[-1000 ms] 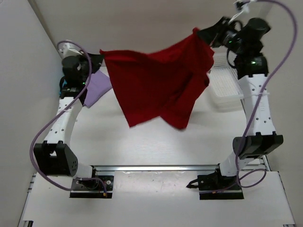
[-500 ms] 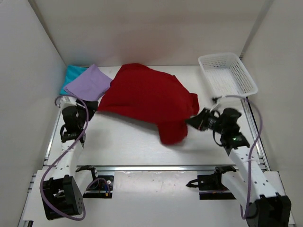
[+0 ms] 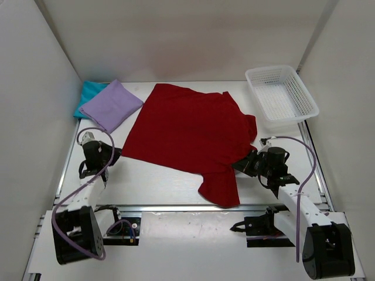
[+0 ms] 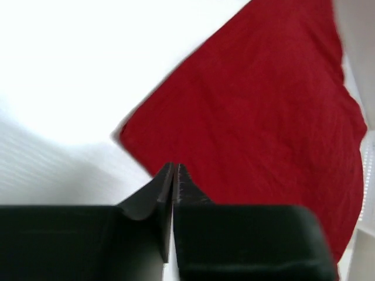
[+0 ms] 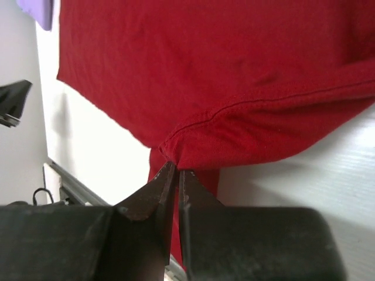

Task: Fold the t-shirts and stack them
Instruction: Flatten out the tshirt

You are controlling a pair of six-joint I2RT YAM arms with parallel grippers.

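- The right gripper (image 3: pixel 242 164) is sitting low over the near right part of the worktop (image 3: pixel 158 181), with its fingers pressed together on a fold of the dark red t-shirt (image 3: pixel 190 132).
- The right wrist view is showing that pinch up close: the right gripper's tips (image 5: pixel 174 171) are meeting on a bunched, stitched hem of the shirt (image 5: pixel 234 70), and the cloth is rising a little off the worktop at that spot.
- The left gripper (image 3: pixel 115 154) is lying low near the left edge, pointing at the shirt's near left corner.
- The left wrist view is showing its jaws nearly together, with only a thin slit between them and nothing in it. The shirt's corner (image 4: pixel 246 117) is lying just ahead of the left gripper's tips (image 4: pixel 174 171), apart from them.
- Only the top view is giving the whole layout. The red shirt is lying spread flat across the middle of the worktop, one flap reaching toward the near edge.
- There the folded lavender t-shirt (image 3: pixel 111 105) is resting in the far left corner on the teal t-shirt (image 3: pixel 89 92), which is peeking out beneath it.
- The white mesh basket (image 3: pixel 287 120) is standing in the far right corner.
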